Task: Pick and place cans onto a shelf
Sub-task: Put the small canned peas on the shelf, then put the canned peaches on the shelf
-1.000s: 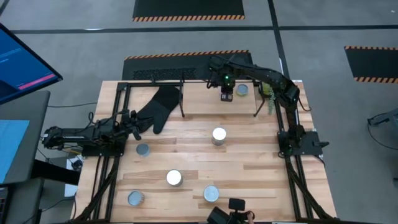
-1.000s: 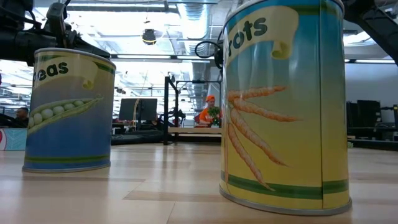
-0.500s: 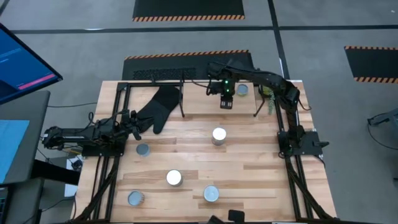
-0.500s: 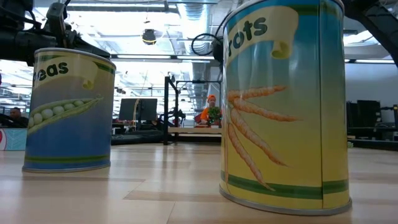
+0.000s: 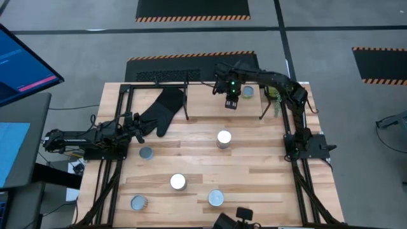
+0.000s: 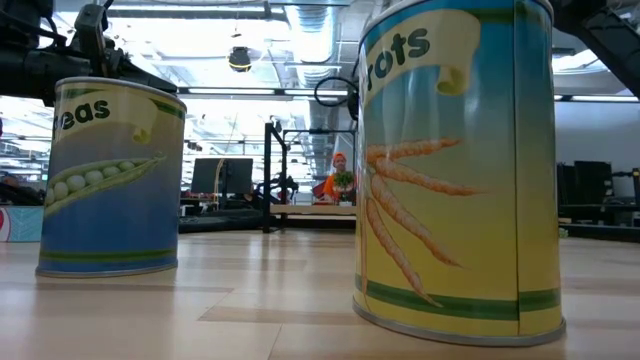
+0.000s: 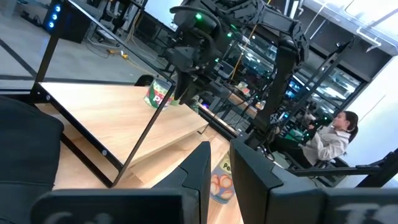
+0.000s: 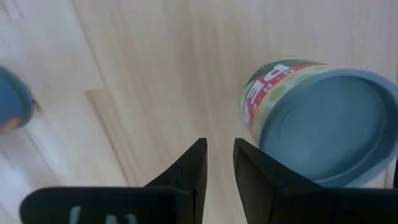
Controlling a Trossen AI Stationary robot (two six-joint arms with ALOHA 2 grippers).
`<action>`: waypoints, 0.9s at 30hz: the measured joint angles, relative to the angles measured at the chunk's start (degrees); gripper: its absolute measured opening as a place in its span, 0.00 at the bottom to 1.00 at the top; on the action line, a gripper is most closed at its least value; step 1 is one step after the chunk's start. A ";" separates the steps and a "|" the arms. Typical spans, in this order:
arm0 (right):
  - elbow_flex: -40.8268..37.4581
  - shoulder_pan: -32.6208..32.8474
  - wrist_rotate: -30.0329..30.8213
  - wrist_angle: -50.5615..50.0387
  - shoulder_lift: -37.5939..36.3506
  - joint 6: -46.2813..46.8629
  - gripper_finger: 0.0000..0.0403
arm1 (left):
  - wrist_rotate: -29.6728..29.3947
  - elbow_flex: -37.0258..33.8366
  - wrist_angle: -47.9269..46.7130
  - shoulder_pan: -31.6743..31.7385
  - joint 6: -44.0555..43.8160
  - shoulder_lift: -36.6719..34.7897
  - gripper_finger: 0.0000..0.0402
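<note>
The shelf is a light board on thin black legs along the table's far edge. One can with a green-and-red label stands upright on its right part. My right gripper hangs over the shelf just left of that can, pointing down. Its fingers stand a narrow gap apart with only bare board between them. Several more cans stand upright on the table: one in the middle, the others nearer. My left gripper waits at the table's left edge, level, with a narrow gap.
A black oven mitt lies on the table left of the shelf, close to my left gripper. A small green plant stands at the shelf's right end. In the low view a peas can and a carrots can fill the foreground. A person sits beyond the table.
My right gripper has sunk a little over the shelf beside the can and has shifted slightly toward the table's near edge. The cans and my left arm have kept still.
</note>
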 joint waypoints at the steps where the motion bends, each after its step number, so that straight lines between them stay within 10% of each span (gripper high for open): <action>1: 0.00 -0.32 0.00 0.23 0.00 0.03 0.25 | 0.00 0.00 -0.01 0.00 0.00 -0.01 0.12; 14: 0.67 0.98 -0.20 -8.11 -0.42 5.28 0.25 | 0.09 0.00 0.01 0.00 -0.05 -0.01 0.12; 27: 4.31 16.47 -11.73 -15.33 -10.18 25.54 0.25 | 0.17 0.00 -0.01 0.00 0.07 0.00 0.12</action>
